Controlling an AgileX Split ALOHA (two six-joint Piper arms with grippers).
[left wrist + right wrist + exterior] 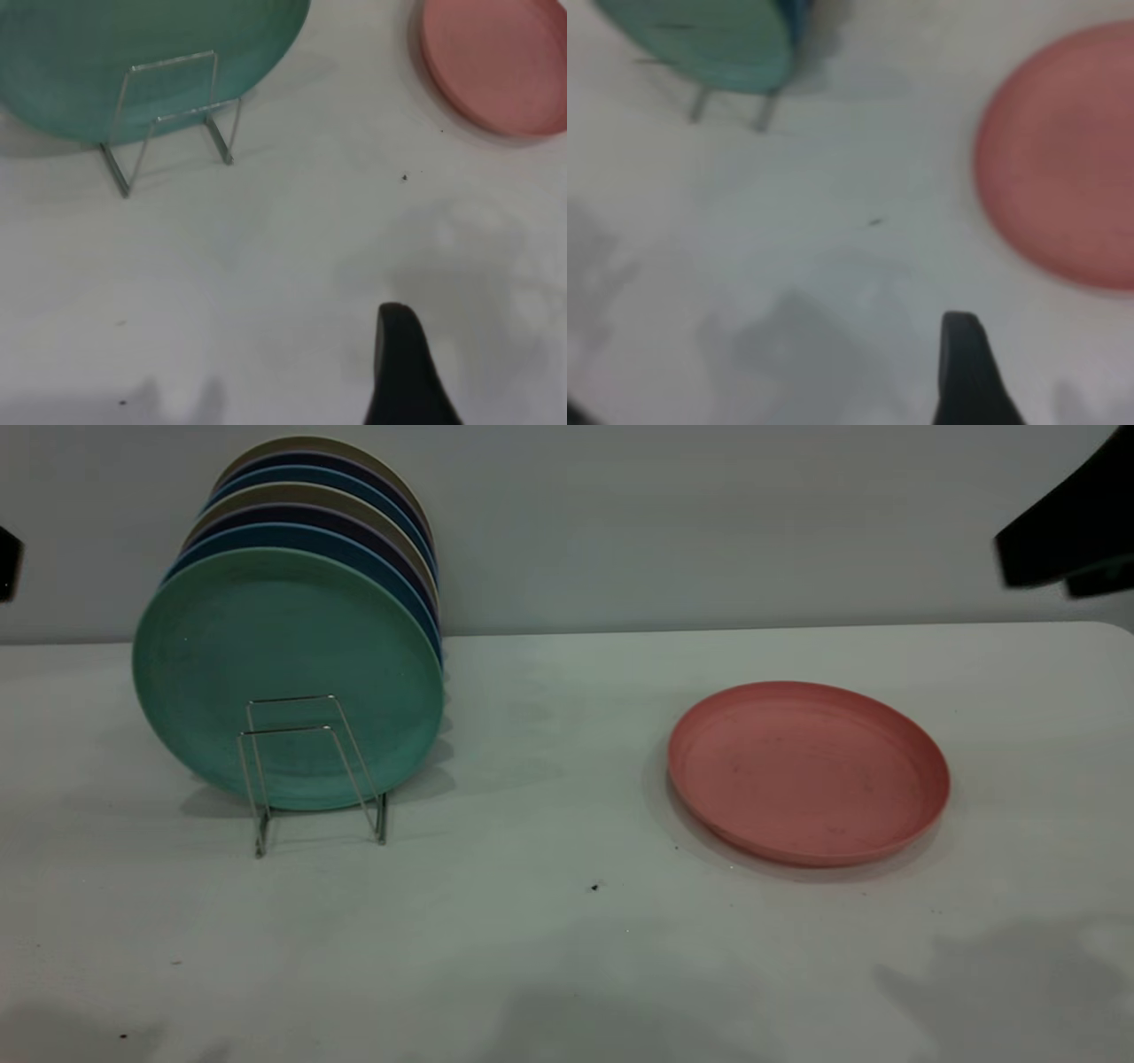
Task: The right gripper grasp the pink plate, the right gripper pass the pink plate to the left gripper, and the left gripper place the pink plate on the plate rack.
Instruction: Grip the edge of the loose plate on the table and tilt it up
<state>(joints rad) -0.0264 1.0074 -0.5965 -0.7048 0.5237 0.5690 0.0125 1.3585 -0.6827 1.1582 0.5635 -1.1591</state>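
The pink plate [808, 772] lies flat on the white table at the right; it also shows in the left wrist view [500, 62] and the right wrist view [1063, 159]. The plate rack [306, 771] stands at the left, its two front wire loops bare in front of a teal-green plate [283, 664]. The right arm [1067, 536] hangs high at the far right, apart from the pink plate. Only a sliver of the left arm [7, 562] shows at the left edge. Each wrist view shows one black finger [400, 363] [966, 363] above bare table, with nothing against its inner face.
Several more plates [354, 531], blue, purple and beige, stand upright in the rack behind the teal-green one. A small dark speck [594, 887] lies on the table between rack and pink plate. The table's back edge meets a grey wall.
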